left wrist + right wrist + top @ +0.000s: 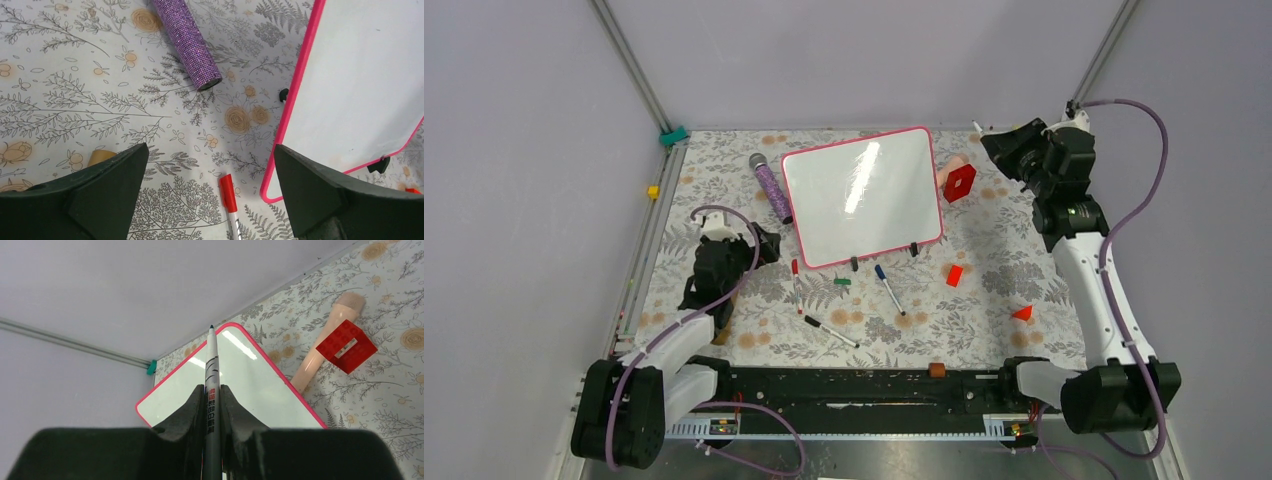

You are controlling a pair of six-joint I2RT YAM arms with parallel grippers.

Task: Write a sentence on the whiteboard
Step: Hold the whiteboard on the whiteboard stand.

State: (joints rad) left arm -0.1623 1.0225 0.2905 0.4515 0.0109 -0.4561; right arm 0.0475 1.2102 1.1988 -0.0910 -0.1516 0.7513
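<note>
Two jaws of the left gripper (211, 150) stand wide and empty at the lower left of the top view, over the mat (75, 75) beside a red-capped pen (228, 192). Past them, mid-frame, the whiteboard (864, 195) rests on its small black feet (854, 263) with no writing visible. It looks light, stiff and glossy, likely to skid or tip under a hard push, so its pink frame (295, 95) at the left edge seems the place to steady it. Farthest, upper right, the right gripper (212, 390) is clamped on a slim marker (212, 360), tip pointing toward the board.
</note>
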